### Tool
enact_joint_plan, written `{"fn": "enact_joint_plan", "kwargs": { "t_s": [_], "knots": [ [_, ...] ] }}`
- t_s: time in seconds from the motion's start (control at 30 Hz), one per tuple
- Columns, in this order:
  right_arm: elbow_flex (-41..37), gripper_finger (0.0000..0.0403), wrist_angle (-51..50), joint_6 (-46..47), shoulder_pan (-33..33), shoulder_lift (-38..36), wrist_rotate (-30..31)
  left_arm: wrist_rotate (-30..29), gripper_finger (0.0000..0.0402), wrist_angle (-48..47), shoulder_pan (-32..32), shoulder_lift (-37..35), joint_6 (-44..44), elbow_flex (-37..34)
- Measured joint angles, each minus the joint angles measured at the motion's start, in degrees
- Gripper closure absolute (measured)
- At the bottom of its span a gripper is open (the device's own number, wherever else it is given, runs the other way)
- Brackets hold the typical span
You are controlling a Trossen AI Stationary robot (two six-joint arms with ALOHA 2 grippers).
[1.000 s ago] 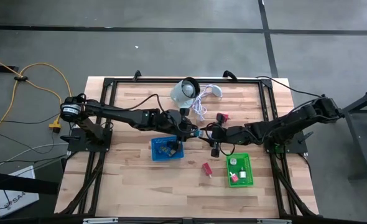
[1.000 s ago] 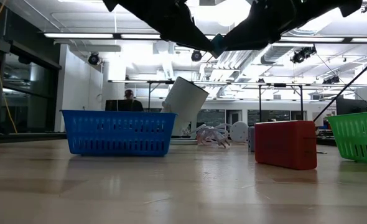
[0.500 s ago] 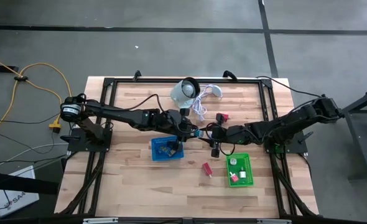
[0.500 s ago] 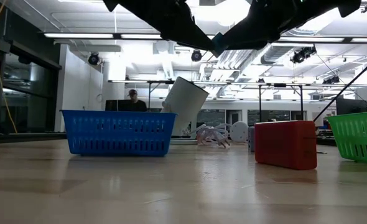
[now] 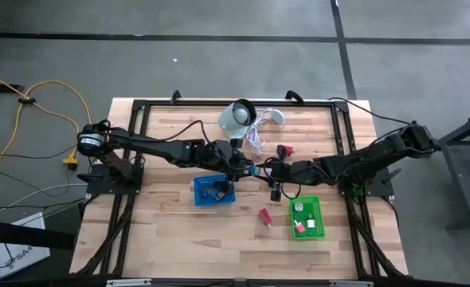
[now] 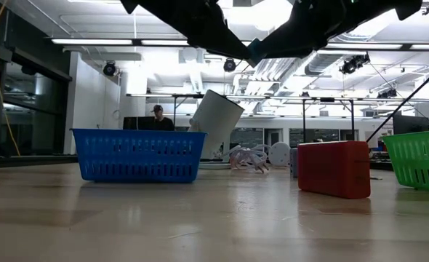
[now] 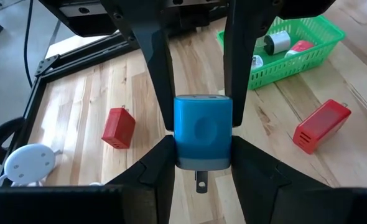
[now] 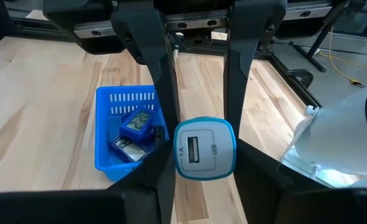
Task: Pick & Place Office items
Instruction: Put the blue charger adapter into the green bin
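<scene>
**Both grippers pinch one blue charger above the table's middle**

The left gripper and the right gripper meet nose to nose above the middle of the table, lifted clear of the wood. Between them is a pale blue charger block. In the left wrist view the left fingers press its two sides, its plug pin pointing down in the picture. In the right wrist view the right fingers close against the sides of its USB end, so each gripper is pinching the same piece.

The blue basket sits just beside them toward the front edge, holding a blue clock-like item and other small pieces. The green basket stands near the front right and holds several items. One red block lies between the baskets, another nearer the back edge beside the white round device.
</scene>
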Motion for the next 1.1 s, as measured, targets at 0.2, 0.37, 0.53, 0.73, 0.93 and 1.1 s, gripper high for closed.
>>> {"fn": "enact_joint_plan", "kwargs": {
  "t_s": [0.2, 0.37, 0.53, 0.73, 0.93, 1.1],
  "knots": [
    [0.0, 0.0276, 0.0, -0.01, 0.0, 0.0, 0.11, 0.02, 0.0277, -0.02, 0.0, 0.0, -0.02, 0.0],
    [0.0, 0.0278, 0.0, 0.0, 0.0, 0.0, 0.17, 0.02, 0.0271, 0.0, 0.0, 0.0, 0.09, 0.0],
    [0.0, 0.0285, 0.07, 0.19, 0.0, 0.0, 0.12, 0.02, 0.0251, 0.0, 0.0, 0.0, 0.24, 0.0],
    [0.0, 0.0286, 0.11, 0.31, 0.0, 0.0, -0.11, -0.02, 0.0221, 0.1, 0.0, 0.0, 0.42, 0.0],
    [0.0, 0.0285, 0.09, 0.26, 0.0, 0.0, -0.04, -0.02, 0.02, 0.08, 0.0, 0.02, 0.37, 0.0],
    [0.01, 0.0287, 0.04, 0.24, 0.02, 0.0, 0.33, 0.51, 0.0192, 0.06, 0.0, 0.02, 0.35, 0.0]
  ]
}}
